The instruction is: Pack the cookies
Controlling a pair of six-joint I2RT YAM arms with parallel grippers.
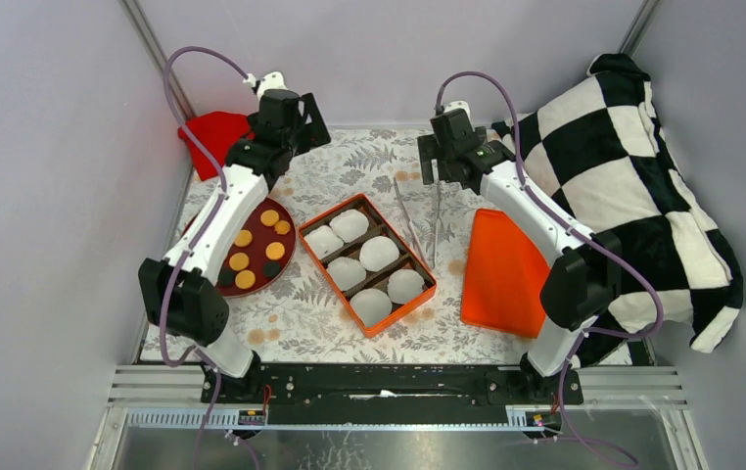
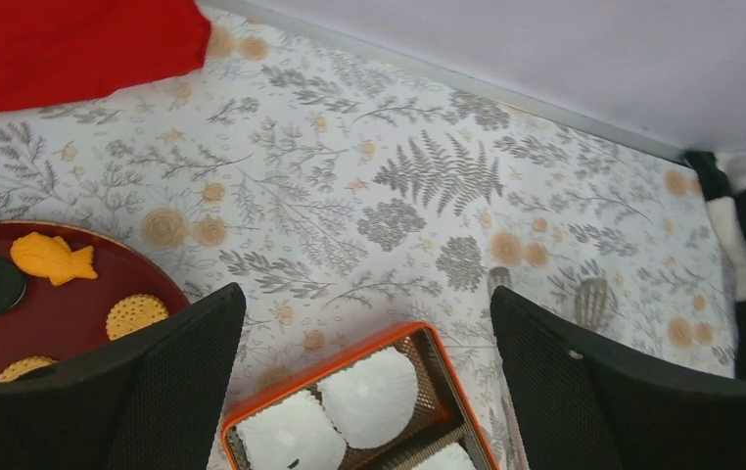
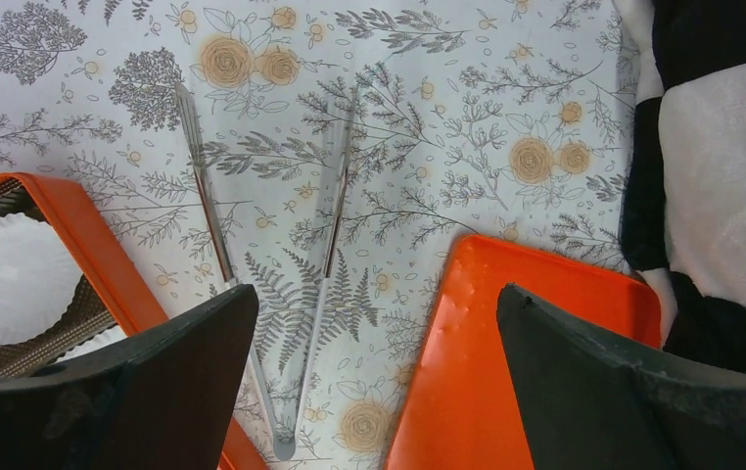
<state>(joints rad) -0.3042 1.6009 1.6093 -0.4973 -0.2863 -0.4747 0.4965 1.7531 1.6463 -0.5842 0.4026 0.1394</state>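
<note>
**Left gripper** (image 2: 367, 323): jaws released, spread to full width, nothing grasped. Cookies (image 2: 136, 313) outside the jaws, beside and partly behind the finger at the left of the wrist view. Round biscuits, fish shapes and a dark disc, spread singly on the dark red plate (image 2: 66, 323), probably for picking one at a time. None yet in the box, judging from the overhead view. Orange box (image 2: 320, 377) low between these jaws, one corner in the gap. White liners (image 2: 369, 397) seated two per compartment, evidently ready as cups for the cookies. Red cloth (image 2: 66, 39) far ahead of the same finger, out of the work area.

**Right gripper** (image 3: 374, 299): jaws likewise released and empty. Tongs (image 3: 335, 191) flat on the tablecloth (image 3: 447, 147), straight ahead between the jaws, joined end nearest the gap, apart from both fingers. Likely laid there within reach as the picking tool. Orange lid (image 3: 457, 372) under and just inside the finger at the right of the view, set aside from the box so as to leave the compartments exposed. Box edge beside the opposite finger. Checkered cloth (image 3: 722, 196) beyond the lid, outside the jaws.

**Stage**, as a judgement: packing not yet begun, with both grippers poised above the table, apart from plate and box.
</note>
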